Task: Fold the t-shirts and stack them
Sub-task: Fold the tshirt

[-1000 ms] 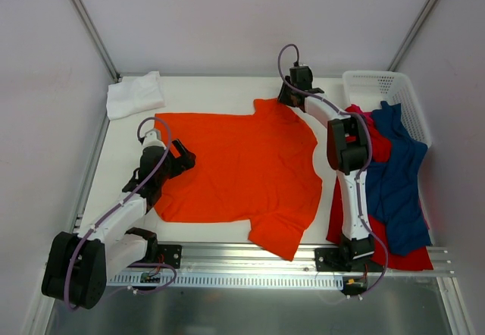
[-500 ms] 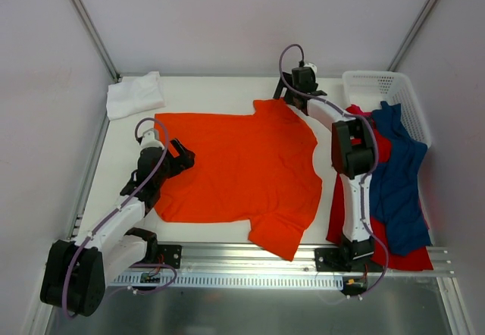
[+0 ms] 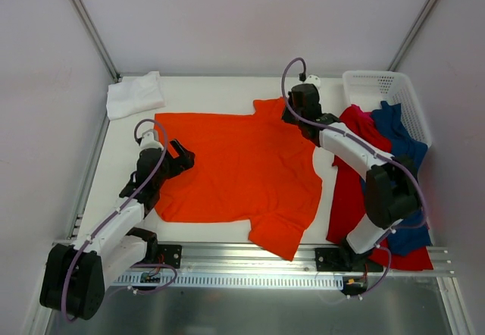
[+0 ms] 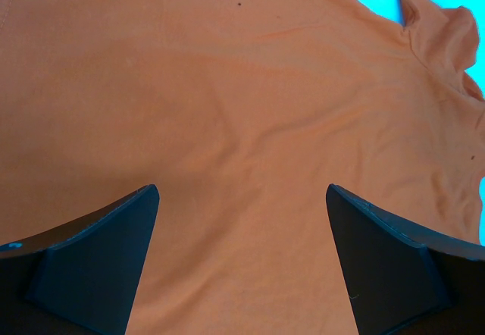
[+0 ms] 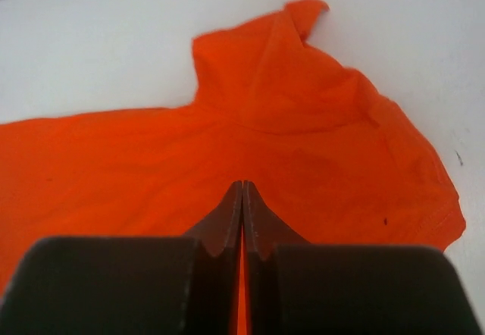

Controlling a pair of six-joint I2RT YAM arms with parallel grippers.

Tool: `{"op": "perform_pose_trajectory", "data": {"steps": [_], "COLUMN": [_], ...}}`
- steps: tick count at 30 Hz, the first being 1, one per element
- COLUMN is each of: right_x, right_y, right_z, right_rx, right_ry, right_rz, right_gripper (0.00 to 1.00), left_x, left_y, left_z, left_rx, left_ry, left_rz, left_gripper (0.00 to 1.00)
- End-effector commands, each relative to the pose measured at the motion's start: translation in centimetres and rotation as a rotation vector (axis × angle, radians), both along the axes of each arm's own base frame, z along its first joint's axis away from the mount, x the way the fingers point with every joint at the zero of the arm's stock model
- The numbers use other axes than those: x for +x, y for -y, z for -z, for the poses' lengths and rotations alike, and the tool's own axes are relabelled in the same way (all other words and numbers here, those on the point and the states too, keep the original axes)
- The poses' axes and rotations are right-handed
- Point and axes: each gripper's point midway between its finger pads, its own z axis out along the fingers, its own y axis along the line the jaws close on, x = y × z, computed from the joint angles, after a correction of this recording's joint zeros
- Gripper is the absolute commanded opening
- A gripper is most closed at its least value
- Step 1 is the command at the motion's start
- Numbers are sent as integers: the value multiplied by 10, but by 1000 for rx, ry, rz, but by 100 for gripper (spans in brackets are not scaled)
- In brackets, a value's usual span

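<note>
Orange t-shirt (image 3: 242, 168) flat, red t-shirt (image 3: 343, 206) partly hidden under right arm (image 3: 356, 149)

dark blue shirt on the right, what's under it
The red t-shirt lies under the dark blue t-shirt, showing on its left and near edges. How far the red reaches beneath is covered, and the right arm hides the middle.

A spread shirt (image 3: 242, 168) fills the middle of the table (image 3: 220, 89). A folded shirt (image 3: 135, 94) lies in the far left corner, and a basket (image 3: 383, 92) in the far right. Along the right edge, a lower shirt (image 3: 350, 202) lies under an upper shirt (image 3: 402, 142), just before the basket.
</note>
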Motion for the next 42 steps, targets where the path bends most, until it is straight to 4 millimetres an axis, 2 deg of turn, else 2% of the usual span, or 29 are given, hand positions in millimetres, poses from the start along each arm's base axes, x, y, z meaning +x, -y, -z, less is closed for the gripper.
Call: {"op": "perform_pose_trajectory", "data": {"steps": [1,4,7,8,9,10,11,12,18,21,28,34,37,38,39,40,41,42], "right_x": [1,18,46,59,65,72,82,87,118,124,127,134,146,155,158,163,173,177], "right_y": [2,-8,-16,-20,-20,-18,-18,-17,-2,0,1,-3,0,3,2,2,4,3], "right_z": [54,67,81,72,87,89,81,90,97,101,131,142,142,135,142,142,132,142], "right_rx": [-26,-10,27,45,45,59,67,64,82,117,203,280,326,353,375,398,420,432], "right_ry": [-131,-161,-193,-179,-205,-211,-193,-206,-207,-221,-272,-296,-296,-279,-297,-298,-274,-288], "right_rz": [17,-7,-30,-34,-34,-40,-42,-40,-23,-24,-1,5,19,26,20,26,27,29], "right_gripper": [1,0,1,0,1,1,0,0,1,0,0,0,2,2,4,5,6,11], "left_x": [-4,-6,-8,-8,-9,-9,-9,-9,-8,-8,-6,0,1,2,2,3,3,3], "left_y": [4,3,2,2,2,1,1,0,-4,-6,-9,-9,-7,-8,-8,-8,-8,-8], "left_z": [-11,-13,-12,-13,-13,-12,-12,-12,-11,-9,-10,-2,3,3,3,4,5,4], "left_rx": [-28,-26,-21,-22,-22,-19,-18,-15,4,15,25,36,38,40,41,43,46,49], "left_ry": [39,49,48,50,50,50,49,48,49,41,41,16,-2,-3,-6,-10,-12,-10], "left_rz": [14,13,11,11,11,13,11,8,-8,-13,-29,-37,-33,-34,-34,-36,-35,-33], "left_gripper": [94,95,95,95,95,95,95,95,95,95,95,94,94,94,94,94,94,94]}}
